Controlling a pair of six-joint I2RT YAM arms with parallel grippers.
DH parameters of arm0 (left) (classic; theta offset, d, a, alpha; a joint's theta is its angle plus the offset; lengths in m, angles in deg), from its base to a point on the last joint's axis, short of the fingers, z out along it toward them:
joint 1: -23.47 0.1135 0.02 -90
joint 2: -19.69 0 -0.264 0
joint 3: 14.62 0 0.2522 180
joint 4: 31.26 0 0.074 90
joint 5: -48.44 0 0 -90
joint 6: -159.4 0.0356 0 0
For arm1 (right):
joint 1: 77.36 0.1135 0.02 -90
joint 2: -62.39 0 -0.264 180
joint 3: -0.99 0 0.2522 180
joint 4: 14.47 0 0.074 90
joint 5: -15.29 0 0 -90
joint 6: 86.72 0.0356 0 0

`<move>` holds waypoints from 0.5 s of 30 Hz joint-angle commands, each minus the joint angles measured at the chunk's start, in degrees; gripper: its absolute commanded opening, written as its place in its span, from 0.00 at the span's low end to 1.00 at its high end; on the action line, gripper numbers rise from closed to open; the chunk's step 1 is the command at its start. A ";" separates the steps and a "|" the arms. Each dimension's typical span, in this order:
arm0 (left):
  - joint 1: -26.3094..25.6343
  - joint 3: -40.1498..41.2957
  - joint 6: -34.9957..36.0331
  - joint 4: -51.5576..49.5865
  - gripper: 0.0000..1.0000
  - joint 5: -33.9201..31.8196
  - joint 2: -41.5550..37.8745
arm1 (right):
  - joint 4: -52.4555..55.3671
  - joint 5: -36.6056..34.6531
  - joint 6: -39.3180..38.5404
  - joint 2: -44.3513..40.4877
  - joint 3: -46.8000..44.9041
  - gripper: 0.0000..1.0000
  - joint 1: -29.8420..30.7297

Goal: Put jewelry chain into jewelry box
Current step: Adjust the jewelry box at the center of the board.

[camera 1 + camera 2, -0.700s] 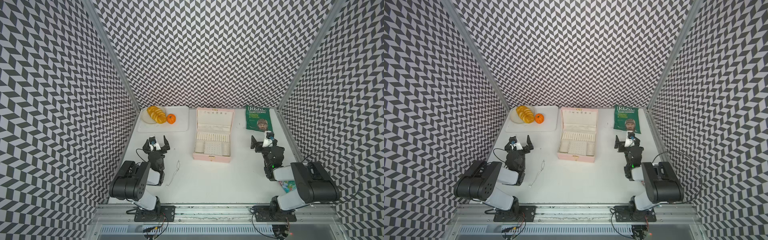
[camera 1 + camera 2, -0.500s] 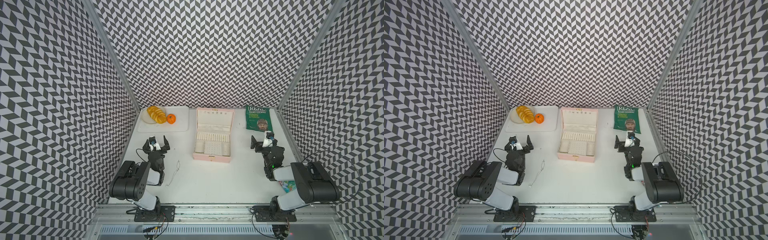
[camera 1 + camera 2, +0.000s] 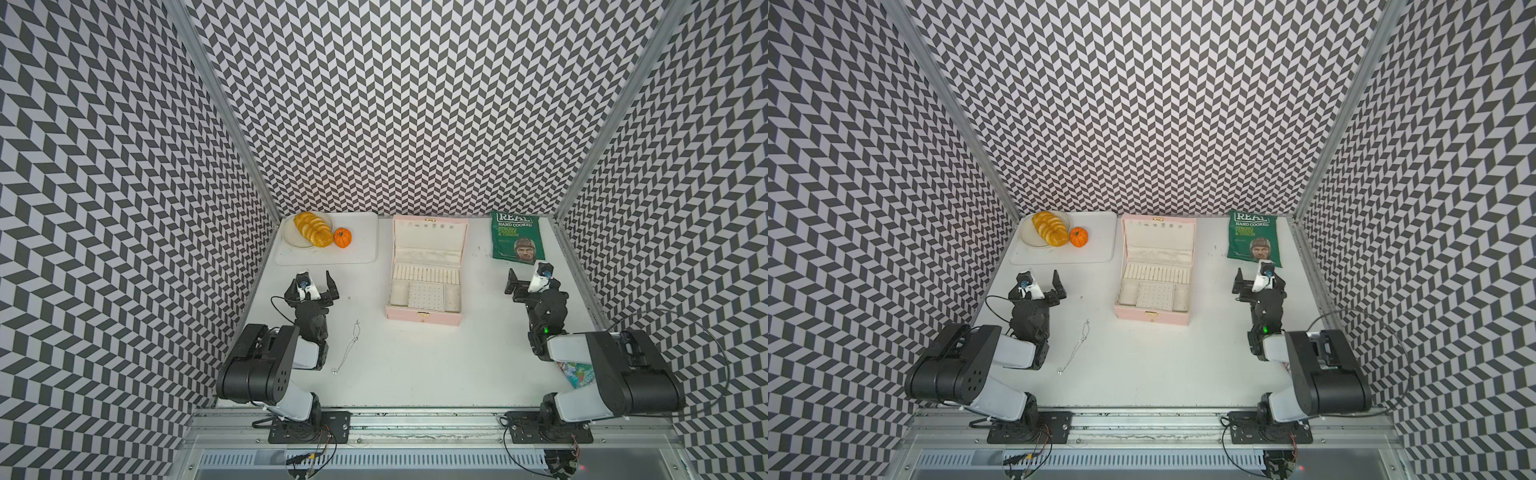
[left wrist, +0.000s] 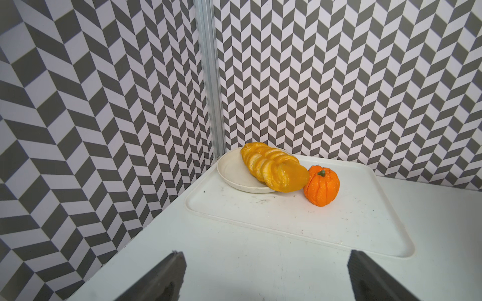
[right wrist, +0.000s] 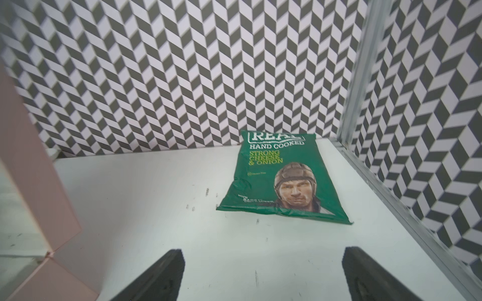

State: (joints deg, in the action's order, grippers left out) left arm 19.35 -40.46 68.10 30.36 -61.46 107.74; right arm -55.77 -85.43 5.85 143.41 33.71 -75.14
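The jewelry chain (image 3: 348, 350) (image 3: 1076, 348) lies stretched out on the white table, a thin silver line just right of my left arm. In both top views the pale pink jewelry box (image 3: 425, 277) (image 3: 1155, 278) stands open mid-table with its lid up and cream lining showing. My left gripper (image 3: 316, 283) (image 3: 1040, 281) (image 4: 266, 254) is open and empty, behind the chain and left of the box. On the right side my right gripper (image 3: 527, 277) (image 3: 1254, 276) (image 5: 262, 254) is also open and empty. In the right wrist view the box's pink side (image 5: 39, 182) shows at the picture's edge.
A white tray (image 3: 357, 253) (image 3: 1096, 249) (image 4: 365, 221) at the back left carries a plate (image 4: 234, 174) with a golden bread loaf and a small orange pumpkin (image 3: 343, 237) (image 4: 323, 185). A green crisp packet (image 3: 515, 243) (image 5: 281, 179) lies at the back right. Patterned walls enclose three sides.
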 commanded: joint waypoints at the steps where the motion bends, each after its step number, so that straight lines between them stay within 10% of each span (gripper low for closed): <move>1: -0.57 -0.22 0.77 0.45 1.00 -0.83 -1.01 | 13.11 -8.29 6.87 -6.71 6.58 1.00 0.38; 8: -1.99 -11.93 -0.64 -23.95 1.00 -10.02 -11.06 | 32.07 -12.57 28.52 -13.93 14.96 1.00 0.34; 15: -2.11 -32.44 -26.22 -67.86 1.00 -13.12 -16.70 | 43.69 -6.98 38.04 -12.52 23.49 1.00 0.17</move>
State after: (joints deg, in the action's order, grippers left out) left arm 17.45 -66.49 53.68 -13.27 -74.05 91.76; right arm -19.32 -95.14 37.28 130.05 54.43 -75.12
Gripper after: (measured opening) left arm 0.999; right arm 0.999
